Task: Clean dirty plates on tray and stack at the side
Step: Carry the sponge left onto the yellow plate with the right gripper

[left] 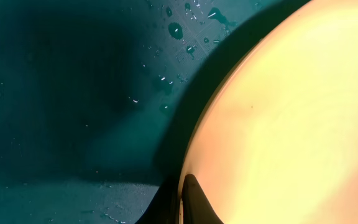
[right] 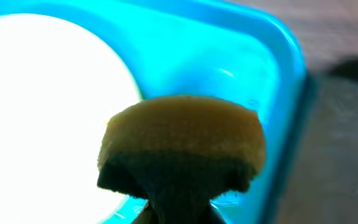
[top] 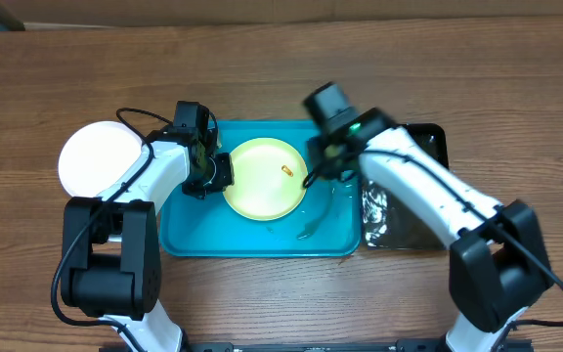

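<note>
Closest to us, the left gripper [left: 185,200] is clenched on the left rim of the yellow-green plate [top: 262,181]. In its wrist view we see a dark finger pressed against the edge. The right gripper [right: 178,208] is clamped on a sponge [right: 182,134], yellow on top and dark beneath, which hangs over the tray, just right of the plate.

The plate lies inside the turquoise tray [top: 189,235], and the orange smear [top: 287,170] on it has not been wiped yet. Droplets [left: 175,28] dot the tray floor beside it.

We think the main risk is the wet floor. A hard sideways scrub could slide the plate or twist it out of the thin pinch on its rim. A stroke placed too far right would miss the smear.

Further out, a white plate [top: 99,159] sits on the table [top: 516,88] to the left of the tray. Glare stops us telling whether it is one plate or two stacked. A black tray [top: 428,137] lies just to the right, and the shiny patches [top: 377,210] on it are reflections. In the right wrist view the plate is blown out, so the smear cannot be seen there.
</note>
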### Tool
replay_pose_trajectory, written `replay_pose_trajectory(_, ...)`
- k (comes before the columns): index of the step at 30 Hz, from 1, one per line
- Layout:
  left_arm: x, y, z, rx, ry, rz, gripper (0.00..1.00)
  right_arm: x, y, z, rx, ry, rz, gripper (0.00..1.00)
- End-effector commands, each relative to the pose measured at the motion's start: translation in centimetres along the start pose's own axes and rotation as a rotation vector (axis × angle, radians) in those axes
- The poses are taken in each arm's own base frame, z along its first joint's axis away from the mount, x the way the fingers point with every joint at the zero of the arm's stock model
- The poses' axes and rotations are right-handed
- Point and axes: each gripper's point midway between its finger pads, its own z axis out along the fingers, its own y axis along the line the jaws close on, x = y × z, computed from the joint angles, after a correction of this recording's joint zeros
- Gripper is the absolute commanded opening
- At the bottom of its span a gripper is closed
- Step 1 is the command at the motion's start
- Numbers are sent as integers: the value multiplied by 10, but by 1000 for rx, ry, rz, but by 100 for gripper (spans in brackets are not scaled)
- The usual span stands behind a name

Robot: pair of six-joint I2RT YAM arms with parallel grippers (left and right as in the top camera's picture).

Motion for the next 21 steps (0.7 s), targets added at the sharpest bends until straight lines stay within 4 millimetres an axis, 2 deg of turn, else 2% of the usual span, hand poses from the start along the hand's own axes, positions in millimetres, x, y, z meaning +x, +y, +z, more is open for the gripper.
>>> replay_pose_trajectory(1,15,3,11,-18,48,-4,4,-17,11,-12,91,-109,-92,4)
replay_pose_trajectory(6,15,3,11,-19,49,-4,4,-23,37,-13,117,-179,-238,4)
replay_pose_trajectory(11,15,3,11,-18,49,-4,4,-22,54,9,114,-183,-307,4)
replay_pose_trajectory(16,15,3,11,-18,49,-3,4,-23,45,34,203,-184,-310,4)
replay_pose_trajectory(21,15,3,11,-18,48,-4,4,-14,47,58,198,-143,-328,4)
